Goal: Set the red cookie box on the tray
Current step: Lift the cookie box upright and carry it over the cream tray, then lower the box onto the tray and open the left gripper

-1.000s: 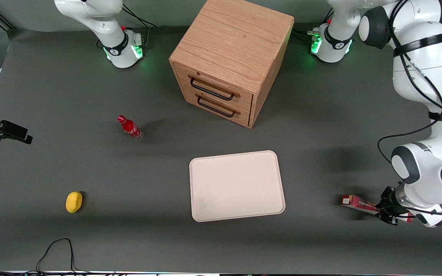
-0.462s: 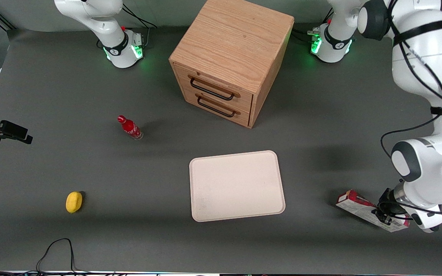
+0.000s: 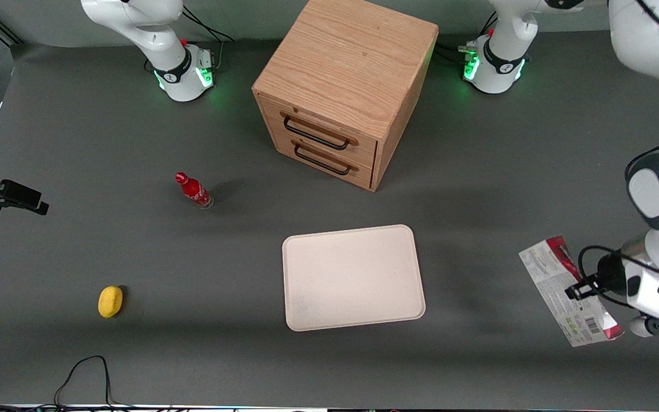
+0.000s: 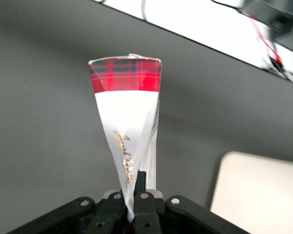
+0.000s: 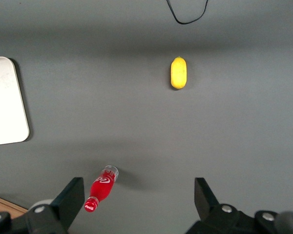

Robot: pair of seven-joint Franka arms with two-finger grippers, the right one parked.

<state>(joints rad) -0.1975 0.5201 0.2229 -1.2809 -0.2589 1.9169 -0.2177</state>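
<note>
The red cookie box (image 3: 561, 289) hangs in the air at the working arm's end of the table, its white printed face with red edges turned up toward the front camera. My left gripper (image 3: 580, 288) is shut on its long edge near the middle. In the left wrist view the box (image 4: 129, 112) sticks straight out from the gripper (image 4: 135, 195), red tartan end farthest away, the fingers (image 4: 141, 183) pinching it. The cream-white tray (image 3: 352, 277) lies flat mid-table with nothing on it, well apart from the box toward the parked arm; its corner (image 4: 259, 190) shows beside the gripper.
A wooden two-drawer cabinet (image 3: 344, 86) stands farther from the front camera than the tray. A small red bottle (image 3: 194, 190) and a yellow fruit (image 3: 110, 301) sit toward the parked arm's end. A black cable (image 3: 86, 372) loops at the near edge.
The gripper has risen with the box, lifting it off the table. The box has turned from lying flat to showing its white printed face.
</note>
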